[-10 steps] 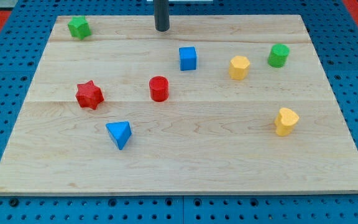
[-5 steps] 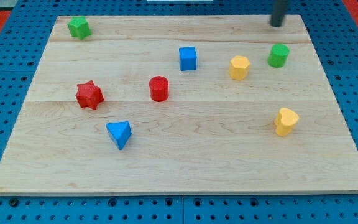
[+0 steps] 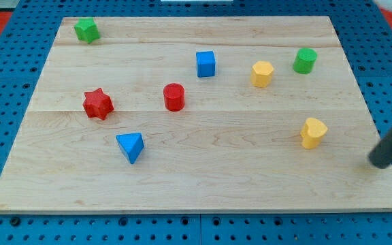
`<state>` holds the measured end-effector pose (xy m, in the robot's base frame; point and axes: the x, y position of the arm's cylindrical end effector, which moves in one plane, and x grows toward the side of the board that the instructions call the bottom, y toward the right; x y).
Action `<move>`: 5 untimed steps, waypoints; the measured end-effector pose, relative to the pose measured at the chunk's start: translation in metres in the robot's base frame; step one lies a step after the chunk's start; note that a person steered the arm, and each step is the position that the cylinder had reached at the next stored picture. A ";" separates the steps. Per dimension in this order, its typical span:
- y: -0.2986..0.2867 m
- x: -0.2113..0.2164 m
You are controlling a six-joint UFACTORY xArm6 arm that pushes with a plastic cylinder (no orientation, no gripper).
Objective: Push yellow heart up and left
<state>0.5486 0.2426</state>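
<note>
Camera view, lower right of the frame: my tip (image 3: pixel 379 162), blurred, near the right edge of the table (image 3: pixel 216 177). No jaws on this arm, only the bare dark rod, so nothing wide, narrow or holding.

Right of centre, lower half of the frame: yellow heart (image 3: pixel 313 133), upright, apart from everything else. Lies left of my tip and a little above it, with bare wood between; no contact showing.

Elsewhere:
- yellow hexagonal block (image 3: pixel 262 73) and green cylinder (image 3: pixel 305 60) above the heart, towards the upper right
- blue cube (image 3: pixel 205 64) upper centre
- red cylinder (image 3: pixel 174 96) centre
- red star (image 3: pixel 98 103) and blue triangle (image 3: pixel 131 146) on the left
- green star-like block (image 3: pixel 86 30) in the upper left corner

Progress, as judged: push not yet begun, heart seemingly untouched. Approach looks nearly done, though, with my tip on the lower right side of the heart, the correct side for driving it up and left. Left to do: close the gap, meet the heart's lower right face, then carry it diagonally. Worth watching the yellow hexagonal block, which stands close to that upward-left line.
</note>
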 end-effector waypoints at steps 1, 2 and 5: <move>-0.044 -0.026; -0.045 -0.041; -0.123 -0.103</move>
<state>0.4452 0.1195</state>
